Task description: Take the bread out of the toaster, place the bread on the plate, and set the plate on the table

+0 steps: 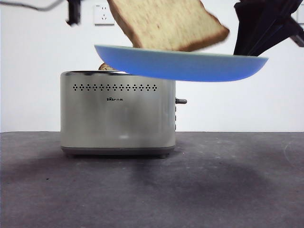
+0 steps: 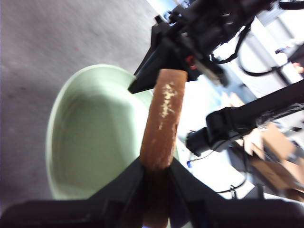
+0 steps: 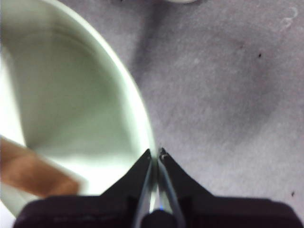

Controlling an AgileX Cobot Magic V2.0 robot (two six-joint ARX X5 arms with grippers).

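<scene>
The bread (image 1: pixel 173 23) hangs tilted above the toaster (image 1: pixel 118 114), its lower edge dipping behind the near rim of the plate (image 1: pixel 190 66). My left gripper (image 2: pixel 156 164) is shut on the bread's (image 2: pixel 164 114) crust edge and is above the front view's top edge. The pale green plate (image 2: pixel 90 137) is held level in the air, partly over the toaster. My right gripper (image 3: pixel 154 154) is shut on the plate's rim (image 3: pixel 137 99) and shows dark at the plate's right end (image 1: pixel 247 47). I cannot tell whether the bread (image 3: pixel 33 173) touches the plate.
A second slice's small domed top (image 1: pixel 108 67) pokes out of the toaster. The grey knob (image 1: pixel 181 101) sticks out of the toaster's right side. The dark table (image 1: pixel 213 185) spreads in front and to the right. A wall socket (image 1: pixel 103 14) is behind.
</scene>
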